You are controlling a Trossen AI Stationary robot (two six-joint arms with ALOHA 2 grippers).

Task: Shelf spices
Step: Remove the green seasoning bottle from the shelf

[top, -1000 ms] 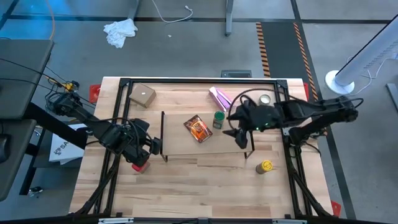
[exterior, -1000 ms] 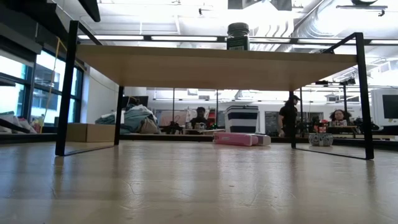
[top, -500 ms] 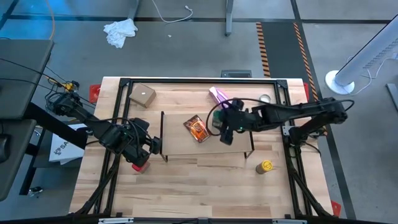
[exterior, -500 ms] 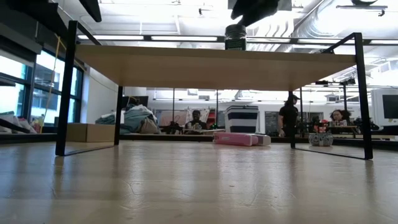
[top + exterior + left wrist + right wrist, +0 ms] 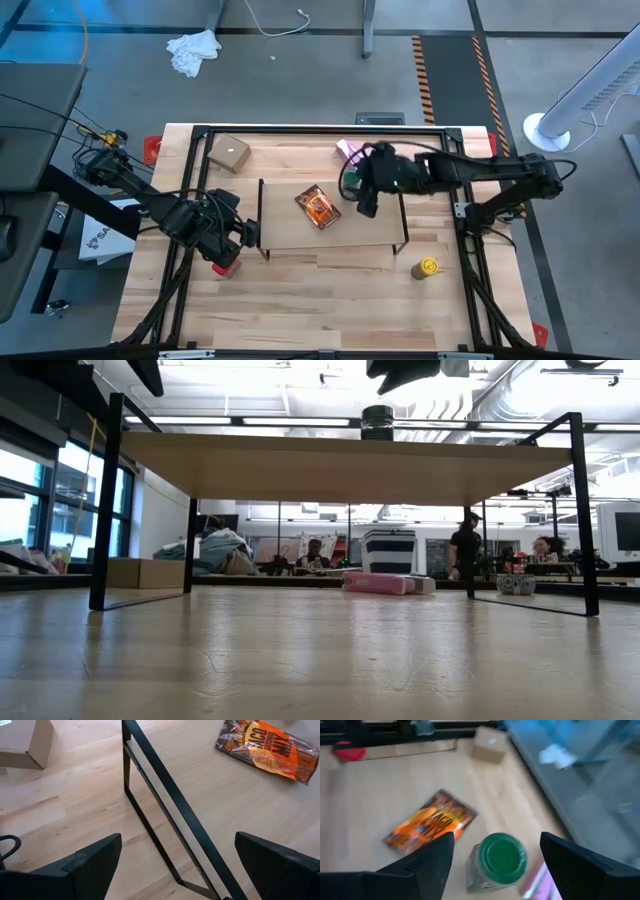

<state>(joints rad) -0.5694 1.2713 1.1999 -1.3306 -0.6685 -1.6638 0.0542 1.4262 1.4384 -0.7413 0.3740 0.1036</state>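
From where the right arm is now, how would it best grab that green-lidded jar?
From straight above, I'd guess. The green-lidded jar stands upright on the shelf, its round lid facing the open right pincer. Closing on the lid or just beneath it suits that round shape.

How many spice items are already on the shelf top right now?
2: the orange packet lying mid-shelf, and the green-lidded jar beside it, under the right end effector. None looks hidden.

Overhead and table-level views, both wrist cameras sharing the orange-brown packet (image 5: 270, 751).
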